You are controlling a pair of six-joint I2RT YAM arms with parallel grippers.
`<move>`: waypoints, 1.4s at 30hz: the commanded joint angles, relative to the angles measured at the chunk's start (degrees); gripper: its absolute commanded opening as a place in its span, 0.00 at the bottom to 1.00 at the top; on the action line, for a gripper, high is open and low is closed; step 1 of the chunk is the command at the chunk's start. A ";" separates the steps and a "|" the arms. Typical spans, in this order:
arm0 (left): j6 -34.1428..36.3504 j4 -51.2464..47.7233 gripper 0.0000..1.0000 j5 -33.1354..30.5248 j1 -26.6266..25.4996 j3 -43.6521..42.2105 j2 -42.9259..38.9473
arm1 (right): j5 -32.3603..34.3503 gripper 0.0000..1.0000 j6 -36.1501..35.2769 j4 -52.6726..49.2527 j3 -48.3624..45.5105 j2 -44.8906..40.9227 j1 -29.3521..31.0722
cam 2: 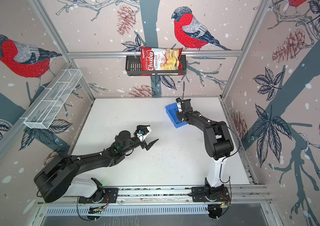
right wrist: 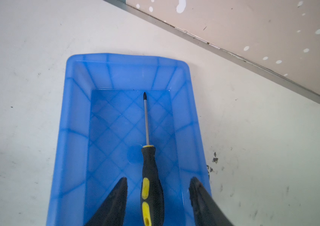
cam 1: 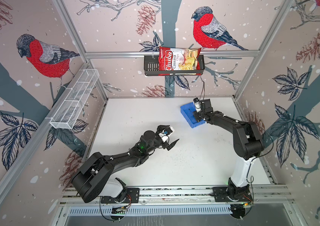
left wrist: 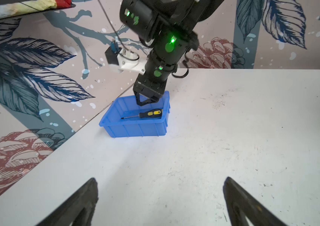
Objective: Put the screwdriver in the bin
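In both top views the blue bin [cam 1: 187, 114] sits near the worktop's [cam 1: 165, 168] far right corner, with our right hand [cam 1: 196, 115] over it and our left hand [cam 1: 172, 134] open and empty. The left wrist view shows the screwdriver [left wrist: 145, 115] lying flat inside the bin. In the right wrist view the right hand's fingers stand partly open, clear of the handle. We judge the placing done, with only withdrawal left.

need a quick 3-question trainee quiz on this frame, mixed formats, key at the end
1. True or false: the screwdriver lies inside the blue bin.
2. The fingers of the right gripper are: A) shut on the handle; B) open, one on either side of the handle; C) over bare table.
3. Fill in: the black rack on the back wall holds a bag of ____.
Key: 1 true; 2 B; 3 cassava chips.
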 commanded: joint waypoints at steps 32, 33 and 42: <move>-4.13 21.84 0.98 -38.07 24.39 -22.59 -9.87 | 15.77 1.00 12.26 44.98 -51.41 -39.82 -8.43; -4.81 23.43 0.98 -37.54 25.23 -23.20 -8.91 | 15.88 1.00 12.80 46.96 -52.67 -39.23 -8.78; -9.48 35.46 0.98 -35.64 29.36 -22.90 -0.21 | 15.98 0.99 12.29 61.57 -59.32 -31.00 -10.75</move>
